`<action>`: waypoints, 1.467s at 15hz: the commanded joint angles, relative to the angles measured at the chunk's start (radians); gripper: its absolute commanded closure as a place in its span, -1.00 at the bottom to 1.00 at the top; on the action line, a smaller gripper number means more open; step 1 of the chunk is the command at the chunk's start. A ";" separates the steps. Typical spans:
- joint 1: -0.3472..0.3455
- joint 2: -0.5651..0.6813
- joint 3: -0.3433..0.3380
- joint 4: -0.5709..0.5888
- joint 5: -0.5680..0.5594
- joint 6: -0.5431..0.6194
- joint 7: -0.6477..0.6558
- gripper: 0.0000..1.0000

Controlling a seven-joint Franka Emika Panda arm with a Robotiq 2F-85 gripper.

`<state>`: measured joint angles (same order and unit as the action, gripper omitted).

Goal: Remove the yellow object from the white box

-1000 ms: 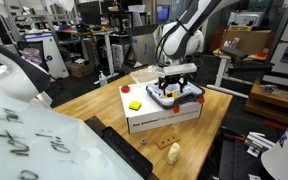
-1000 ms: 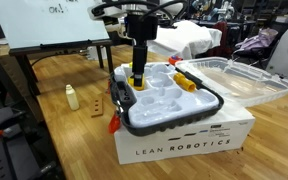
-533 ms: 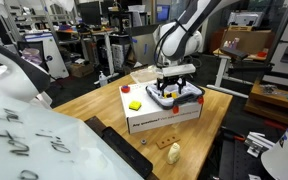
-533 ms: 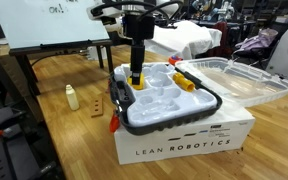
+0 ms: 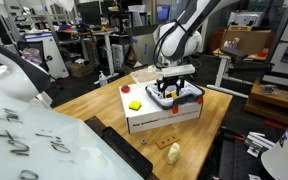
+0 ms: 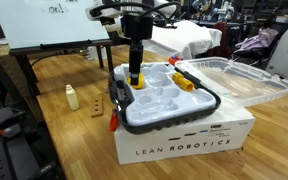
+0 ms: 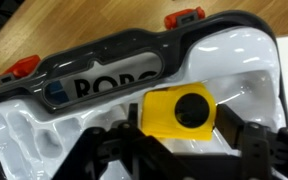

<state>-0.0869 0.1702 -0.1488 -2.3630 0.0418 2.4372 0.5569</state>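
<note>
2 fingers (image 7: 234, 130) of my pincer (image 7: 181, 128) are on opposite sides of the yellow object (image 7: 178, 110), so I judge it not yet gripped, with the jaws still closing. It sits squarely between them, inside the white box (image 7: 239, 70) near one end. It still rests there, not yet lifted. It looks blocky, with no clear long axis, its round black disc facing my wrist. In an exterior view my pincer (image 6: 135, 70) hangs vertically over it, so I judge a straight lift comes after the grip.
</note>
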 commanded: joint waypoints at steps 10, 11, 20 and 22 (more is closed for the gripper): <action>0.000 -0.025 -0.003 -0.010 0.024 0.014 -0.024 0.07; 0.000 -0.036 -0.003 -0.013 0.024 0.015 -0.025 0.07; 0.000 -0.153 0.010 -0.048 0.018 0.038 -0.009 0.07; -0.001 -0.178 0.017 -0.058 0.021 0.035 -0.014 0.07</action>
<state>-0.0835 0.0358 -0.1427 -2.3820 0.0560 2.4375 0.5560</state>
